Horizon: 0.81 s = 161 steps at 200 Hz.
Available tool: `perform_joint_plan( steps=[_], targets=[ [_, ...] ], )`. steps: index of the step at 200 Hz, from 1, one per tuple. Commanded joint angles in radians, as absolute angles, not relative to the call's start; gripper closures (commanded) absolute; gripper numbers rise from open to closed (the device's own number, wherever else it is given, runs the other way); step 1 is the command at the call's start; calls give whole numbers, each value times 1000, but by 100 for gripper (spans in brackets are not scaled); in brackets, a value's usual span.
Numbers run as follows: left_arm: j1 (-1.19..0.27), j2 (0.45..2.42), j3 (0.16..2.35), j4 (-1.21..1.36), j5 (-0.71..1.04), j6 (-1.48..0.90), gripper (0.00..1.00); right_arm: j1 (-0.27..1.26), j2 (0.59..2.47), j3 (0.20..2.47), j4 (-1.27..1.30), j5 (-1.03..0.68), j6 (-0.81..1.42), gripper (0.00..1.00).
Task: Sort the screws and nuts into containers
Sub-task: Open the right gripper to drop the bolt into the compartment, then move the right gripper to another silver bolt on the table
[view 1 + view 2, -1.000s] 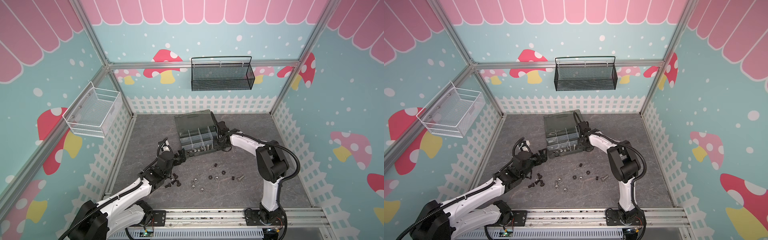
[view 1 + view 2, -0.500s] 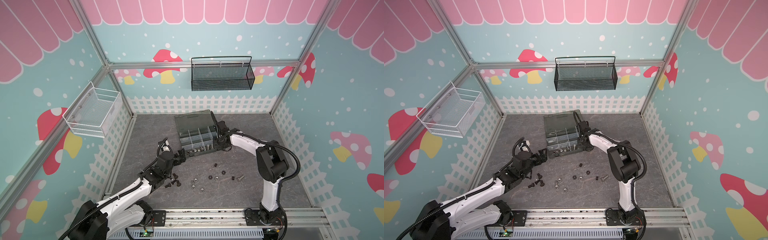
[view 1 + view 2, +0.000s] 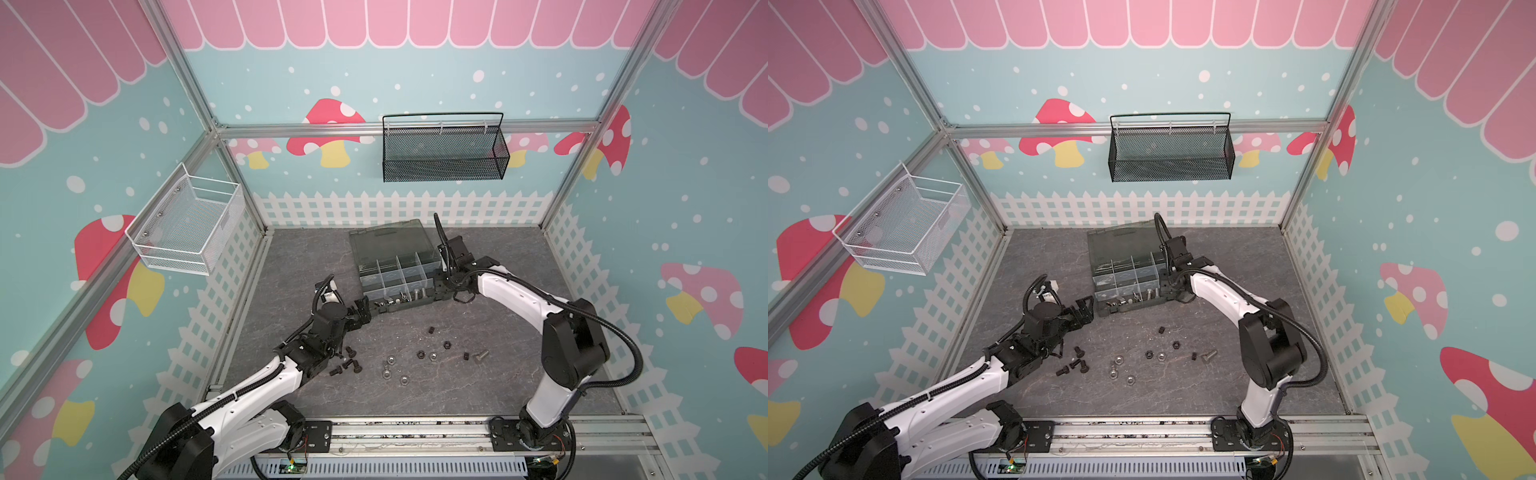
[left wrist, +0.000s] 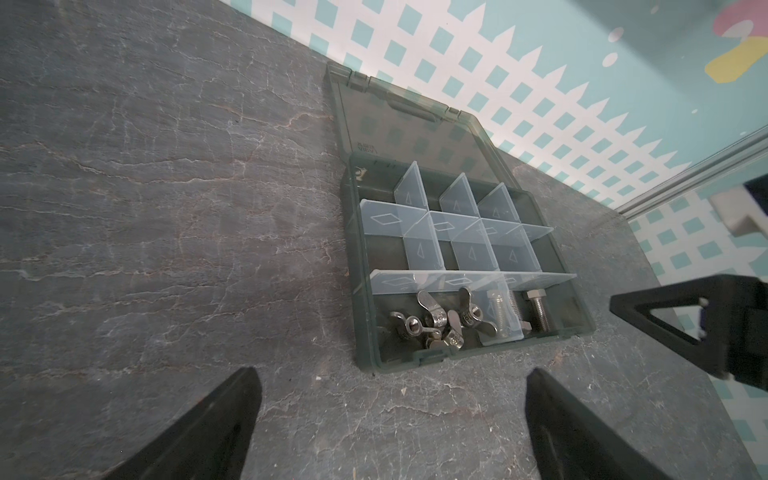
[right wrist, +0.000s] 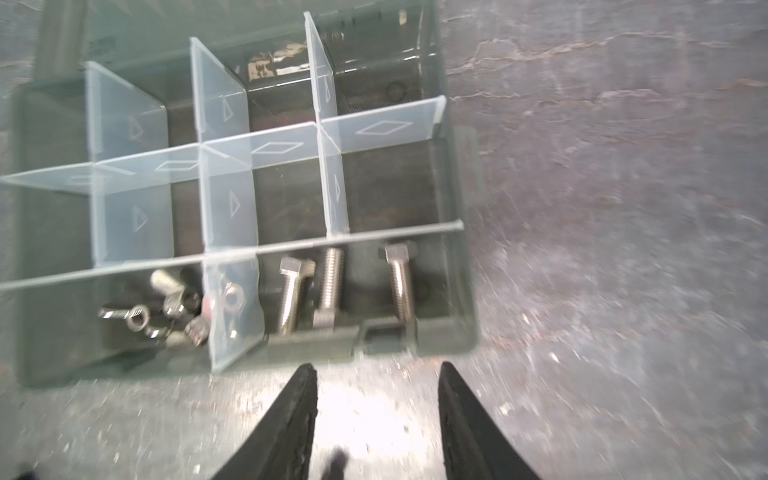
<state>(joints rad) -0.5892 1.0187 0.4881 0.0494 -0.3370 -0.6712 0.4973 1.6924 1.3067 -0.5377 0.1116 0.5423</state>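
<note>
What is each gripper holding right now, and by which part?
Nothing is held. The left gripper is wide open over the floor; the right gripper has its fingers parted and empty beside the box.

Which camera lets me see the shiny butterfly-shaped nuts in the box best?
The left wrist view: the wing nuts lie close and sharp in their compartment. The right wrist view shows them blurred, partly behind a divider. In both top views they are only tiny glints.

Black mesh basket (image 3: 442, 164), white wire basket (image 3: 183, 232)
</note>
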Motion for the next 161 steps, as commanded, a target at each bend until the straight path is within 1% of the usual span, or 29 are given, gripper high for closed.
perform_joint_plan(
  steps=[1, 30, 69, 109, 138, 161],
  targets=[
    [-581, 997, 474, 48, -350, -686, 0, 495, 1608, 1191, -593, 148, 590, 50],
    [-580, 1007, 469, 61, -348, -687, 0, 495, 1455, 1015, -602, 141, 656, 49],
    [-578, 1042, 472, 87, -325, -692, 0, 494, 1298, 847, -672, 144, 741, 48],
    [-578, 1062, 470, 104, -325, -699, 0, 494, 1242, 736, -776, 161, 811, 48],
    [-578, 1070, 473, 107, -295, -698, 1, 494, 1217, 671, -776, 146, 847, 48],
    [-578, 1078, 477, 110, -293, -697, 1, 493, 1215, 655, -766, 148, 863, 45]
  ],
)
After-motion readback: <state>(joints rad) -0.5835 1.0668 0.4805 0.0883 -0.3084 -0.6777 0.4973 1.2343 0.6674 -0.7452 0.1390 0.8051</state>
